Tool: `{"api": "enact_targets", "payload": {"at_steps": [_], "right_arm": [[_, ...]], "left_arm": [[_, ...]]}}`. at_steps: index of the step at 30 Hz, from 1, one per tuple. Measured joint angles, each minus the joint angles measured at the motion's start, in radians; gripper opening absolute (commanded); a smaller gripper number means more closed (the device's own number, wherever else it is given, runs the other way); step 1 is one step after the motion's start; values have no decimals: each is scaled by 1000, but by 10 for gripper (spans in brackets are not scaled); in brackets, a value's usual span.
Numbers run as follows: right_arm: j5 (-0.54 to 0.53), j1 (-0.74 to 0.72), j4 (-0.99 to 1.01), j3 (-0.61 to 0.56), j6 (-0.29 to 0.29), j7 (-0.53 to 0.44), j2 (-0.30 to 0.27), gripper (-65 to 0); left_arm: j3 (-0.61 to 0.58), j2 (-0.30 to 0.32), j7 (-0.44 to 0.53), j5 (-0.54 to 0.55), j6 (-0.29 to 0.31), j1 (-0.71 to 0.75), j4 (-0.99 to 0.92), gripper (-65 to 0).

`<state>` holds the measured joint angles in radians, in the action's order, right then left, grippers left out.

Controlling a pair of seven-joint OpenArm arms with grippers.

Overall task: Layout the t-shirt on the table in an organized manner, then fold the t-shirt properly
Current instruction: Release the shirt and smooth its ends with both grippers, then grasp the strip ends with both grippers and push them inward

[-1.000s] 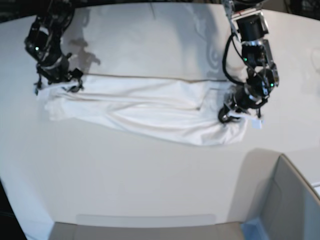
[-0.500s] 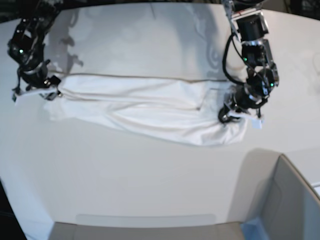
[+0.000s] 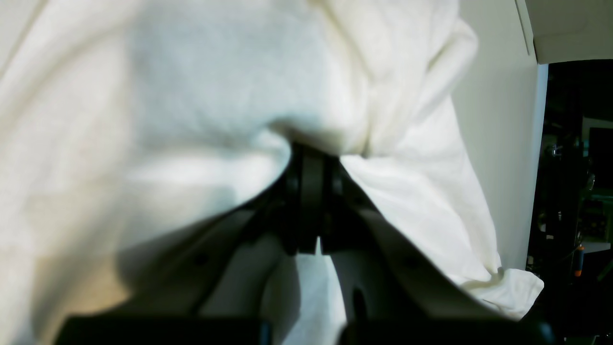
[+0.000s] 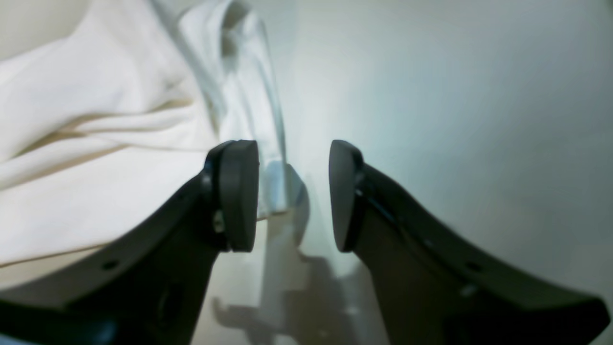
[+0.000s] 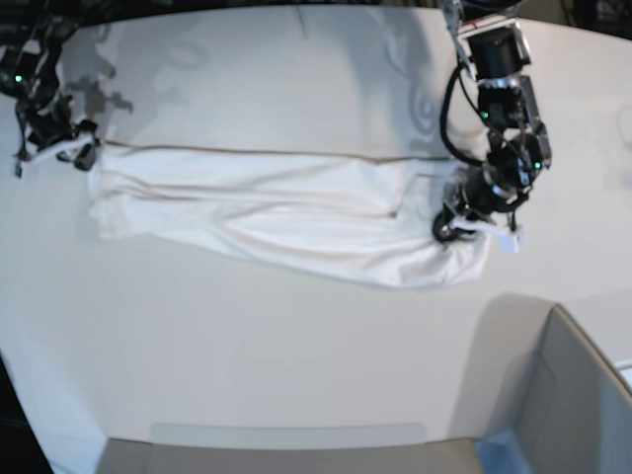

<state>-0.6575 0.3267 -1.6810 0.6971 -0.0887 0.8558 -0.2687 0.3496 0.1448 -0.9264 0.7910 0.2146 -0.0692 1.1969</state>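
The white t-shirt (image 5: 286,212) lies as a long, creased band across the white table (image 5: 296,365); no print shows. My left gripper (image 5: 462,229) is down on the shirt's right end, shut on a bunch of cloth. In the left wrist view the t-shirt (image 3: 201,96) bulges around the left gripper (image 3: 311,153), whose jaws are pressed together. My right gripper (image 5: 49,153) hovers just off the shirt's left end. In the right wrist view the right gripper (image 4: 289,191) is open over the bare table (image 4: 455,120), with the t-shirt (image 4: 96,143) to its left and a blurred cloth edge beside the left finger.
A grey box-like corner piece (image 5: 573,395) stands at the front right of the table. The table's curved far edge (image 5: 296,8) runs behind both arms. Past the table's edge in the left wrist view lies a dark room (image 3: 574,191).
My right arm has drawn leftward and back, off the shirt's left end, jaws still open. The shirt's left end now lies flat. The left arm has stayed put.
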Motion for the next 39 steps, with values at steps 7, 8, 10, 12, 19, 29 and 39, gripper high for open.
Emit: {"api": "enact_targets", "payload": {"at_steps": [7,8,10,12,19,29,39], "right_arm": [[-201,-9,166,4,0,-60,-52,-403],[-192,-19,166,2,2,-58,-50,-403],[-193,-32,166,-8,-14,-53,-48,-403],[-196,-47,166,-17,-40,-53,-47,-403],[-203,-136,261,-70,-57,-71,-38,-403],[-204,-174,258,-162,-58,-71,-26,-403],[-159,-255,305,-253,-63,-72,-27,-403]], "left_arm": [[0,2,4,0,0,0,0,-650],[0,1,5,0,0,0,0,-650],[0,0,0,0,0,0,0,-650],[0,0,1,0,0,0,0,-650],[0,0,3,0,0,0,0,-650],[0,0,5,0,0,0,0,-650],[-62,9,21,1,-8,3,0,-650]]}}
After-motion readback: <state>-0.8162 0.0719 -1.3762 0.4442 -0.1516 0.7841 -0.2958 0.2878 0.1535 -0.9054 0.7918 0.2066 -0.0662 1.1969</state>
